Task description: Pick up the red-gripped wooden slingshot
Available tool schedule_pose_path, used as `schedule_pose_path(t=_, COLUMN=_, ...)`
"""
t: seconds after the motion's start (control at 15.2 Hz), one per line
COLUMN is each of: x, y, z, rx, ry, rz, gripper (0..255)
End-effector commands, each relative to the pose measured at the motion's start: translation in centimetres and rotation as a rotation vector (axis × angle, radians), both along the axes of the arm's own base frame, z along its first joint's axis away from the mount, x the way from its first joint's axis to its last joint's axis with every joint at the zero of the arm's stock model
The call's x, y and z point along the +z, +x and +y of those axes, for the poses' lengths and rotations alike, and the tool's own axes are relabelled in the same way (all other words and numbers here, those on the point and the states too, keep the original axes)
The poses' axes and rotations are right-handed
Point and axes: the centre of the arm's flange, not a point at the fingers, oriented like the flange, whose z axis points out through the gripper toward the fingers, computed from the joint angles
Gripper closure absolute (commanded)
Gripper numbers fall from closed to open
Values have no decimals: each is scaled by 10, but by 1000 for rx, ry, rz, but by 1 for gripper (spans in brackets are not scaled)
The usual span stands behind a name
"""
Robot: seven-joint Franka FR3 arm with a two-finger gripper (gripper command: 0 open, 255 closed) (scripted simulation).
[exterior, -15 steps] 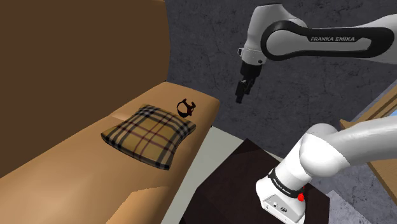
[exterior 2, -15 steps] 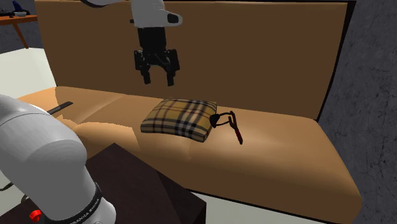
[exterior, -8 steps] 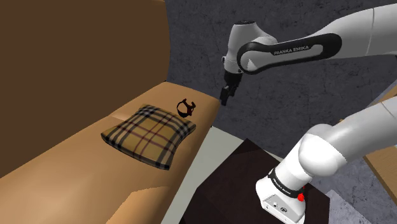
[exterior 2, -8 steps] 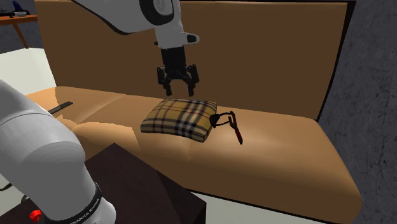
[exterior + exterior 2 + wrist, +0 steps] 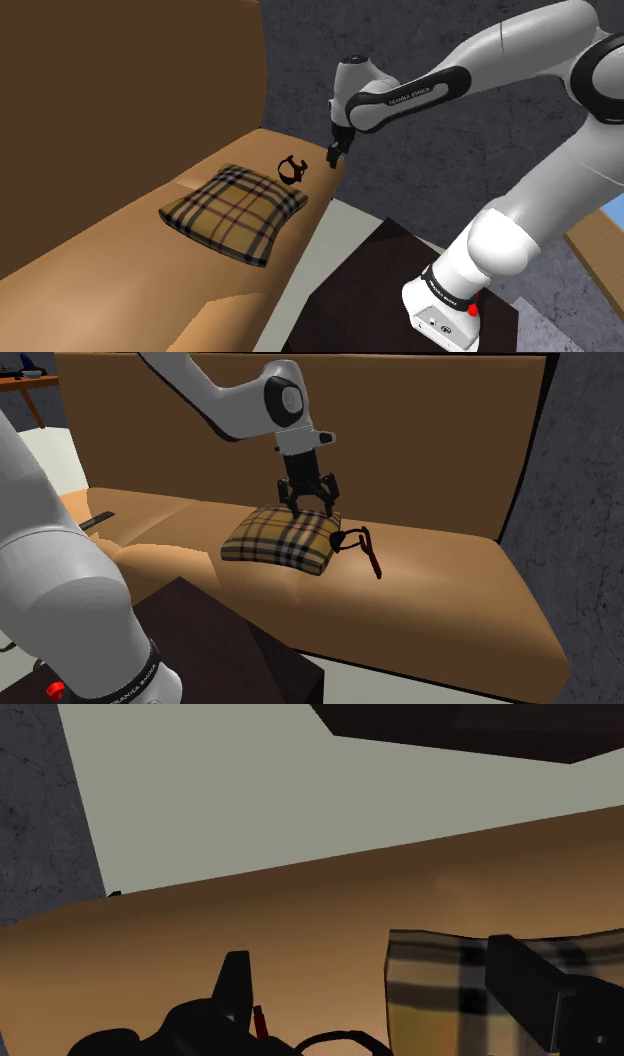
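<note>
White lettering on the dark band of the white arm's forearm (image 5: 405, 93) reads "FRANKA EMIKA". A label on the ring at the arm's foot is too small to read.

The black two-finger gripper (image 5: 332, 157) (image 5: 312, 507) (image 5: 370, 954) has its jaws standing well apart, clasping nothing and touching nothing. In the wrist view, the tan sofa seat (image 5: 200, 924) and one edge of the tan plaid fabric cushion (image 5: 440, 994) show between them.

The small slingshot with a dark red grip and a looped black band (image 5: 291, 168) (image 5: 358, 544) (image 5: 258, 1022) lies on the seat of the brown sofa (image 5: 100, 260) (image 5: 440, 592). In the shoulder view it sits at 1 o'clock of the cushion (image 5: 235, 210), with the gripper near it at 2 o'clock. In the second exterior view it lies at 3 o'clock of the cushion (image 5: 285, 537), its band at the cushion's edge. There the gripper hangs over the cushion's far edge, at 10 o'clock of the slingshot.

The dark box stand (image 5: 370, 290) is beside the sofa.
</note>
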Motion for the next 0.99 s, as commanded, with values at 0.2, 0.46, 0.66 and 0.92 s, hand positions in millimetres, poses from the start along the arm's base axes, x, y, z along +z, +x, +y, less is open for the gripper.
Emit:
schedule_pose_path(t=0.2, x=-45, y=45, z=-10, rx=31, ry=-41, rz=-21, gripper=0)
schedule_pose_path(t=0.46, x=-78, y=81, z=-20, rx=54, ry=-74, rz=-37, gripper=0)
schedule_pose_path(t=0.66, x=-102, y=109, z=-28, rx=71, ry=-98, rz=-49, gripper=0)
schedule_pose_path(t=0.92, x=-133, y=147, z=-39, rx=94, ry=-131, rz=-64, gripper=0)
